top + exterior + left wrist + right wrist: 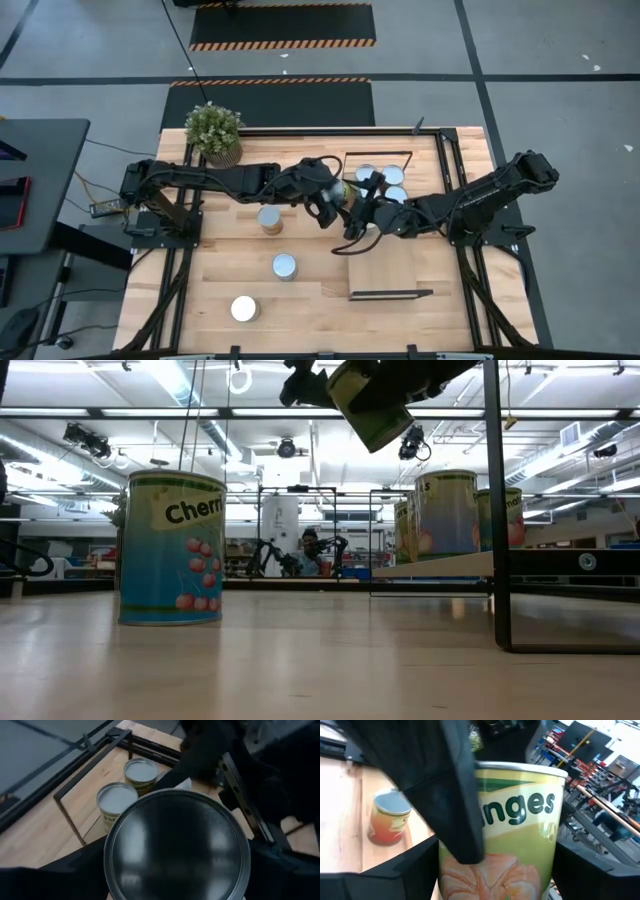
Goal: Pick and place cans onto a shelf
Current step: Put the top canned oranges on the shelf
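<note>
A can [348, 193] with an orange label hangs tilted above the table's middle, beside the shelf [395, 270]; it also shows in the low view [375, 410]. My left gripper [335, 198] reaches it from the table's left, my right gripper [358, 212] from the right, and both are shut on it. Three cans [397, 175] stand on the shelf's far end. Three more stand on their bases on the table: one [268, 218], another [285, 265] and a white-topped one [244, 308]. My left gripper [177, 875] has the can's round wall between its two fingers, which come from the lid end [175, 845] and lie along the can; one finger [465, 810] runs down the label. My right gripper [497, 880] pinches the can's lower side wall [447, 870] from the table's right, nearly level, fingers across the can. The can is lifted clear and tilted.
A potted plant [213, 132] stands at the table's far left. The shelf's black frame post [497, 510] rises near the camera in the low view. A cherry can [170, 550] stands large in front there. Bare planks lie near the front edge [330, 320].
</note>
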